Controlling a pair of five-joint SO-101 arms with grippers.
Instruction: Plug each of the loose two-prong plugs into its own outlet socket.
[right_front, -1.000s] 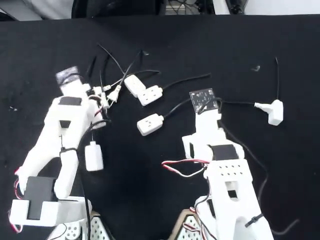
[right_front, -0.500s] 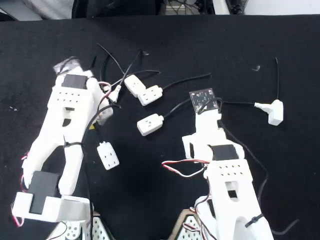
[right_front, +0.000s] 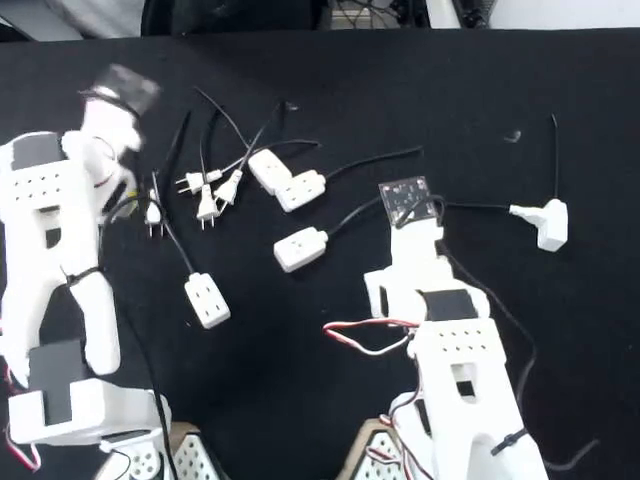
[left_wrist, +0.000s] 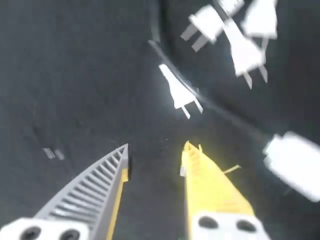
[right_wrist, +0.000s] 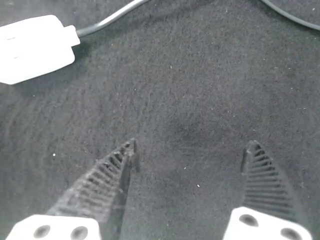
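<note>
- Looking through the left wrist view, I see the left gripper (left_wrist: 156, 146) low over the black table (left_wrist: 75, 65). Its jaws are spread apart and nothing is between them.
- Just ahead of its fingertips lies the nearest plug (left_wrist: 177, 92), white, with its two prongs turned toward the gripper. The gripper does not touch it.
- A little farther lies a cluster of plugs (left_wrist: 245, 47), three white ones close together. In the high view they sit between the left arm (right_front: 50, 230) and the joined white blocks (right_front: 288, 180), which touch each other.
- The near socket (right_front: 207, 300) lies loose beside the left arm, and its black cable runs up past the nearest plug.
- The middle socket (right_front: 300, 248) lies on the table between the two arms, with no plug in it that I can see.
- The right gripper (right_wrist: 191, 145) hangs over bare cloth with its jaws wide open and holds nothing. The middle socket is off to one side of it, well clear of the fingers.
- One socket with a plug (right_front: 548, 225) already in it lies at the right side of the table, well apart from every other socket.
</note>
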